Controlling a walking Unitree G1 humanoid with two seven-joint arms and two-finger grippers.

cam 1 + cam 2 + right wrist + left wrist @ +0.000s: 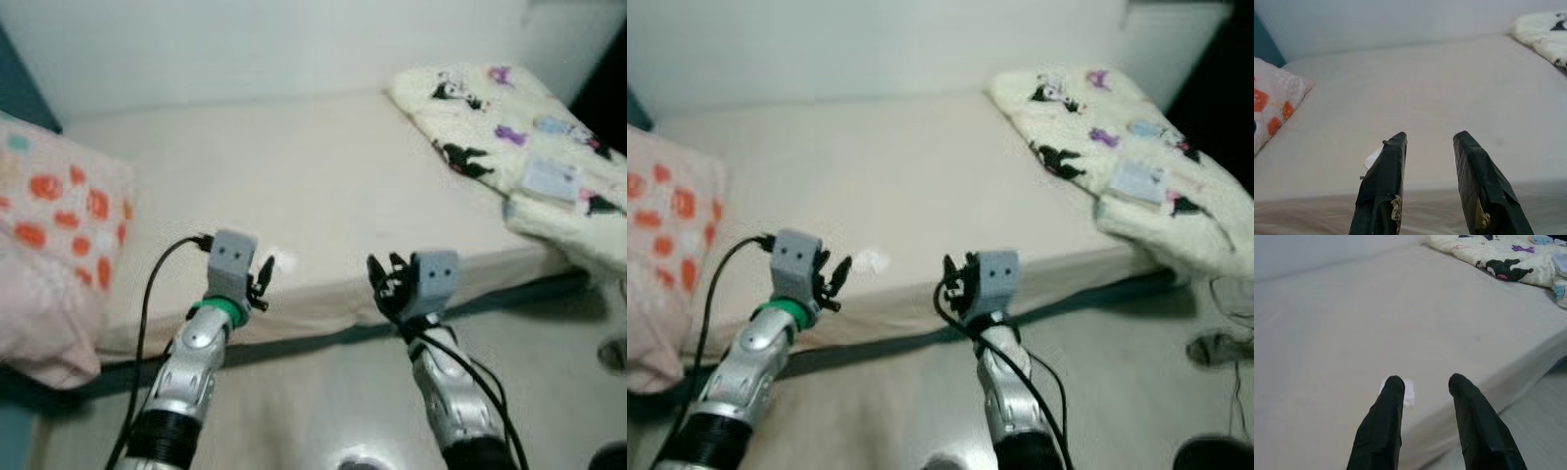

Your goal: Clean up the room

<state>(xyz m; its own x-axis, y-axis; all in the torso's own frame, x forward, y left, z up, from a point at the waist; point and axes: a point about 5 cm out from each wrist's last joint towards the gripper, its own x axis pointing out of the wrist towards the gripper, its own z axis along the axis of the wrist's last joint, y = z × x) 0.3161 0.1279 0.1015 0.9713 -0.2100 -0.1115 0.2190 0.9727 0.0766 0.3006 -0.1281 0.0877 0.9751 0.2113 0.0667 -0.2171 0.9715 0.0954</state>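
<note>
Both grippers, left (263, 282) and right (384, 279), hang empty with jaws parted at the bed's (323, 186) edge, because I'm lining up on the white paper scrap (1406, 390) just beyond my left fingertips (1393, 384).

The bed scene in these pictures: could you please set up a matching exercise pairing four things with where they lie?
Things:
1. pillow
2. blanket
3. white scrap
4. left gripper

Places:
A. folded at the bed's right end
B. on the sheet near the bed's front edge
C. at the bed's left end
D. raised at the bed's front edge, close to the scrap

Pairs: 1-C, 2-A, 3-B, 4-D
</note>
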